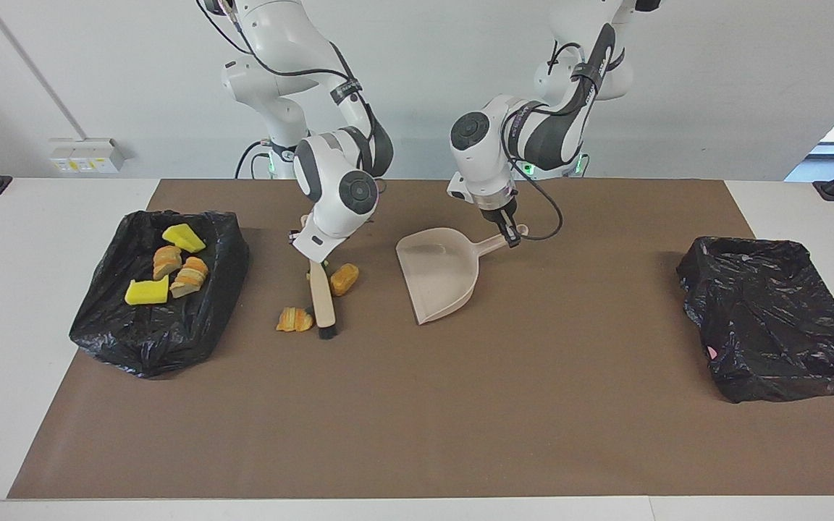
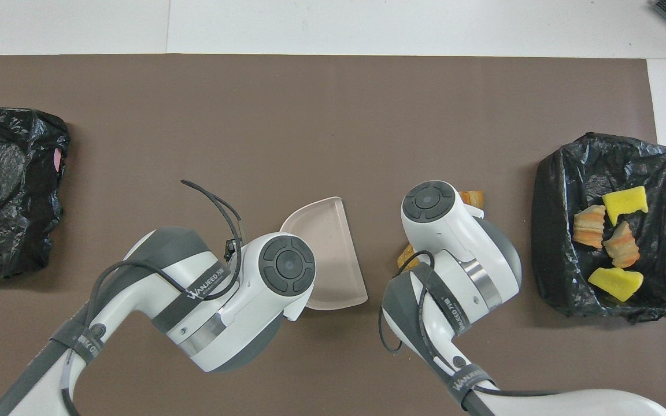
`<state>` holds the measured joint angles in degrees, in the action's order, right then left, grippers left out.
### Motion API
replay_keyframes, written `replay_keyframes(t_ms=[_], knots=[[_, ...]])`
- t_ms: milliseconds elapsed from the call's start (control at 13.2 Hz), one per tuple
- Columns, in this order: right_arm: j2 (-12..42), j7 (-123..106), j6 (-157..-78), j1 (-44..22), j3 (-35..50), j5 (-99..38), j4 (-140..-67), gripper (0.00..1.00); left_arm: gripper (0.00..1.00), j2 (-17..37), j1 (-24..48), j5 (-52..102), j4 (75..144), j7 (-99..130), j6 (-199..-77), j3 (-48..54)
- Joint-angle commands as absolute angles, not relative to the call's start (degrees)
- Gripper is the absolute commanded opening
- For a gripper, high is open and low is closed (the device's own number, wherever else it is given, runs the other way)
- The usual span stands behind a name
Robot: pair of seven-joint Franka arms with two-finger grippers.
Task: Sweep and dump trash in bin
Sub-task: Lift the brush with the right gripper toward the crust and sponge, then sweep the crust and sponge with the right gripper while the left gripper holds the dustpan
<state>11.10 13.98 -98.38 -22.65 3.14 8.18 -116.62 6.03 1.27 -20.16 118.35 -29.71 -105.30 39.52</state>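
My right gripper [image 1: 312,257] is shut on the top of the beige brush [image 1: 321,293], whose black bristles [image 1: 327,333] rest on the mat. An orange croissant bit [image 1: 294,319] [image 2: 472,198] lies beside the bristles toward the right arm's end. An orange-brown bread bit [image 1: 344,278] [image 2: 407,254] lies on the brush's dustpan side. The beige dustpan [image 1: 440,275] [image 2: 327,254] rests tilted on the mat, with my left gripper [image 1: 510,237] shut on its handle. The black-lined bin [image 1: 149,347] [image 2: 552,190] at the right arm's end holds yellow sponge chunks [image 1: 147,291] and bread pieces [image 1: 191,275].
A second black-lined bin [image 1: 772,325] [image 2: 9,185] stands at the left arm's end of the brown mat. In the overhead view both arms cover their grippers and the brush.
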Motion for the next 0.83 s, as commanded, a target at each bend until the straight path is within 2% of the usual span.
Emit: replay_keyframes(t_ms=[0,228,455,531,607,758], knots=[[9.32,12.39,-98.35,-24.17,3.25,-2.06,-118.3,0.0,0.0,3.43,1.76,-19.6,120.23,-29.44,-103.98,39.29],[7.66,11.43,-95.38,-23.3,3.25,-4.13,-115.59,0.0,0.0,2.38,1.76,-19.6,121.9,-29.53,-104.15,39.37],[3.8,6.95,-85.64,-17.61,1.93,-0.99,-110.49,0.0,0.0,1.5,1.67,-19.16,123.31,-29.71,-104.24,39.46],[1.34,7.9,-82.82,-16.27,2.19,1.38,-111.35,0.0,0.0,1.32,1.67,-19.07,123.4,-29.79,-104.24,39.46],[-1.29,10.96,-82.1,-16.09,2.11,1.93,-114.92,0.0,0.0,1.32,1.67,-19.07,123.66,-29.79,-104.24,39.46],[-9.36,16.94,-87.42,-17.04,2.46,2.11,-127.55,0.0,0.0,1.14,1.67,-19.07,123.75,-29.71,-103.98,39.55]])
